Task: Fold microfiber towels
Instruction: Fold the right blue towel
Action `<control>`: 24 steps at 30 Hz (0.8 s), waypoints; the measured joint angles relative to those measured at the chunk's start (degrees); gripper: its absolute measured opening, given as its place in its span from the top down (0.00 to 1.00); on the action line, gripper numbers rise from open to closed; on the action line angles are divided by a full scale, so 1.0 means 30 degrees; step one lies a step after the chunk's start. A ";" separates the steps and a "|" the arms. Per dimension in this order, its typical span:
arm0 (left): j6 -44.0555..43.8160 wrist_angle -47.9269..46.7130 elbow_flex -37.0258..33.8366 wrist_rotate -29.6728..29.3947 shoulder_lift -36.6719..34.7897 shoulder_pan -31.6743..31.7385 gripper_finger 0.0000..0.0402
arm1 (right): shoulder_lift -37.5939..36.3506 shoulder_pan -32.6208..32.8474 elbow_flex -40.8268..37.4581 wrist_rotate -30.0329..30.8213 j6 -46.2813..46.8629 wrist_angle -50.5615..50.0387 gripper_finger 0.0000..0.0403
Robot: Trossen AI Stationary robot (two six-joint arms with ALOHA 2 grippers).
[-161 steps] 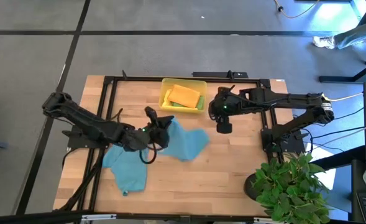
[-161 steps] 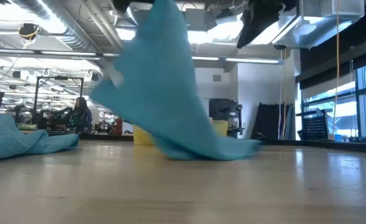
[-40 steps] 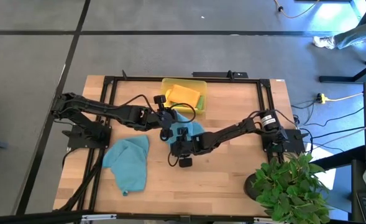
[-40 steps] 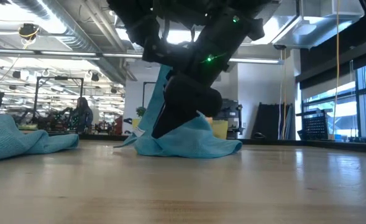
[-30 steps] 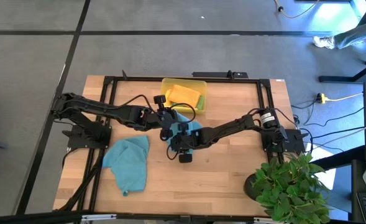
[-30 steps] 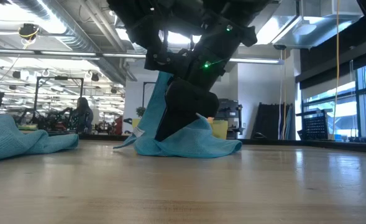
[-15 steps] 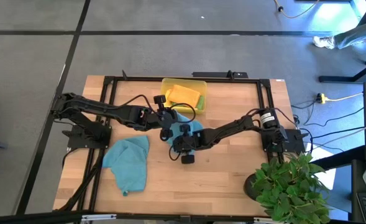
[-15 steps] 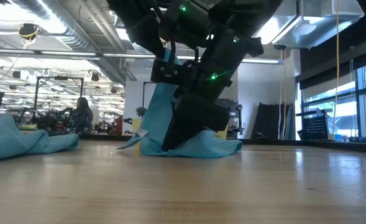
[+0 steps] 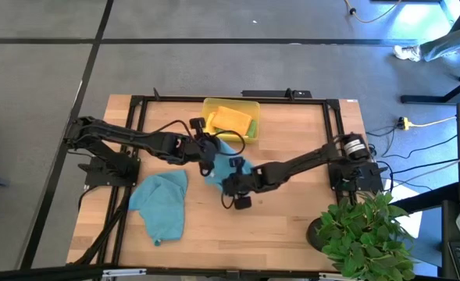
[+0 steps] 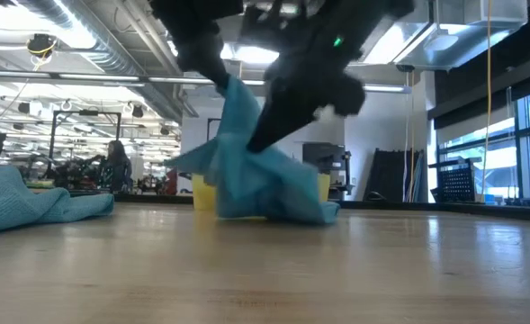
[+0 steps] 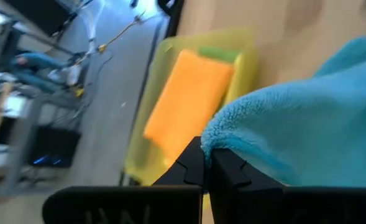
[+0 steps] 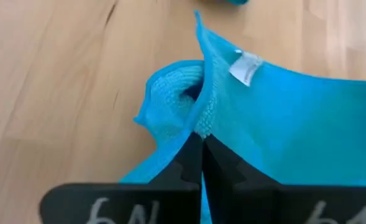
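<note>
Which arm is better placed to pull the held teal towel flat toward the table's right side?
Right, probably. The right gripper is shut on the teal towel at its right-hand edge; the left gripper holds up the opposite corner beside the yellow tray.

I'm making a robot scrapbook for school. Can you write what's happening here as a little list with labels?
Held towel: teal towel, lifted at mid-table, lower edge on the wood
Left pincer: shut on the teal towel's edge
Right pincer: shut on another edge, near its white tag
Waiting towel: second teal towel, crumpled near the left arm
Yellow tray: holds an orange towel
</note>
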 joint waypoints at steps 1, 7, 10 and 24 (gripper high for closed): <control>-0.0038 -0.0374 0.0000 -0.0434 -0.0046 -0.0016 1.00 | -0.0331 0.0139 -0.0004 0.0299 -0.0024 -0.0468 0.99; -0.0217 -0.1066 0.0007 -0.1435 -0.0536 -0.0080 1.00 | -0.2967 0.0245 -0.1778 0.0547 0.0007 -0.0871 0.99; -0.0194 -0.1312 -0.0050 -0.1451 -0.0805 -0.0305 1.00 | -0.4570 0.0009 -0.3415 0.0567 0.0461 -0.0581 0.99; -0.1604 -0.0658 -0.0158 0.5325 0.0019 -0.1197 1.00 | -0.7919 -0.1589 -1.0474 0.0142 0.3110 0.1666 0.97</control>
